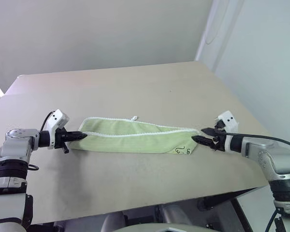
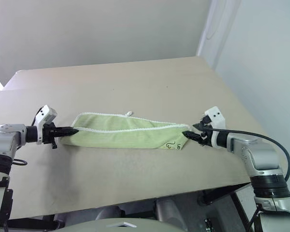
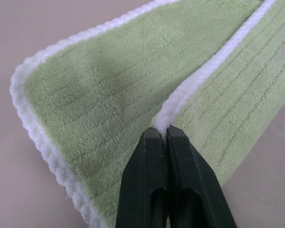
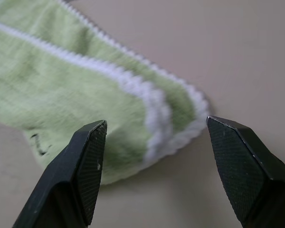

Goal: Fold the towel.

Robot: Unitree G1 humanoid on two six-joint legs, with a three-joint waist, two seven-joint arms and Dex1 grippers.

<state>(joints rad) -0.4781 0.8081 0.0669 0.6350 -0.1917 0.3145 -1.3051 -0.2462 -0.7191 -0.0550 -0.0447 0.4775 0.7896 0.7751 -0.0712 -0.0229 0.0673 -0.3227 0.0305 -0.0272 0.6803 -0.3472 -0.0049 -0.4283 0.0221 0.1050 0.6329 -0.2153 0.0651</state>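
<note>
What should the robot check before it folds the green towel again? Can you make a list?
1. Towel lying on the table, folded into a long strip: ok.
2. Left pincer shut on the towel's white edging at one end: ok.
3. Right pincer open and aimed at the other end of the towel: ok.
4. Right pincer holding the towel: not ok, its fingers stand apart with the cloth ahead of them, ungripped.
5. Whether the left pincer holds both layers or just the top edge: cannot tell.
6. Room on the table behind the towel for folding: ok.
</note>
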